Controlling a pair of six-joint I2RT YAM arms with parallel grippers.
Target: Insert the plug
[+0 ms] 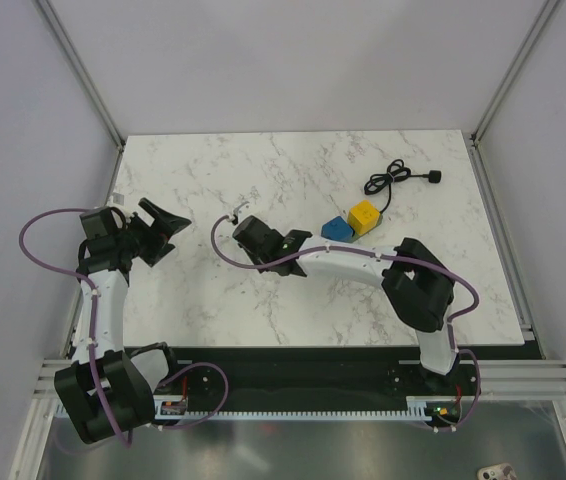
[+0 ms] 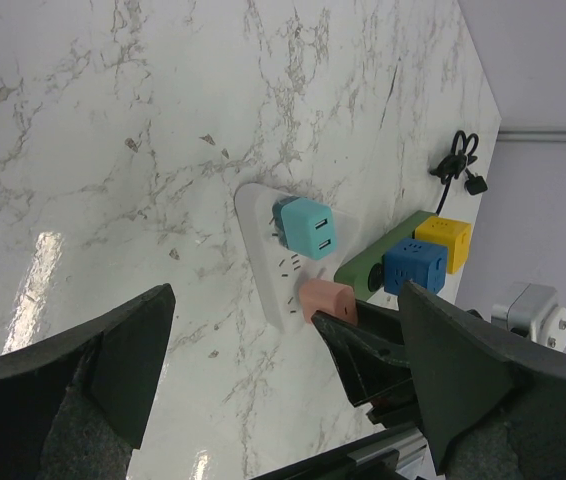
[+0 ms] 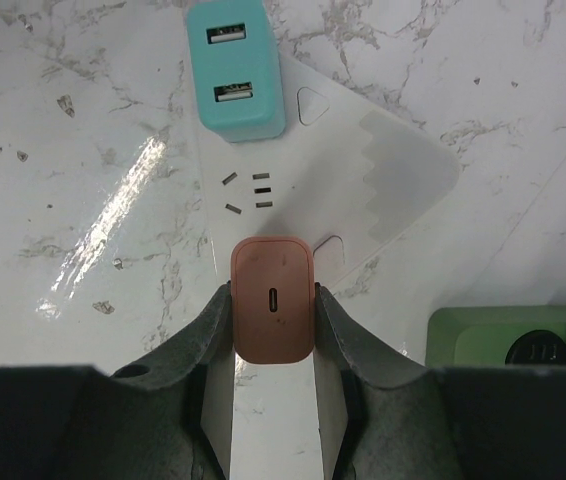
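My right gripper (image 3: pixel 273 292) is shut on a pink plug (image 3: pixel 273 312), its fingers pressing both sides. The plug sits against the near end of a white triangular power strip (image 3: pixel 393 180); its prongs are hidden. A teal charger (image 3: pixel 235 70) is plugged in at the strip's far end, with bare socket slots between the two. The left wrist view shows the same pink plug (image 2: pixel 325 298) on the strip (image 2: pixel 261 250). My left gripper (image 2: pixel 283 380) is open and empty, off to the left of the strip, also seen in the top view (image 1: pixel 160 232).
A green power strip (image 2: pixel 383 255) carrying a blue cube adapter (image 1: pixel 337 229) and a yellow cube adapter (image 1: pixel 364 216) lies just right of the white strip. A coiled black cable (image 1: pixel 393 180) lies behind them. Bare marble table (image 1: pixel 213 170) lies to the left and behind.
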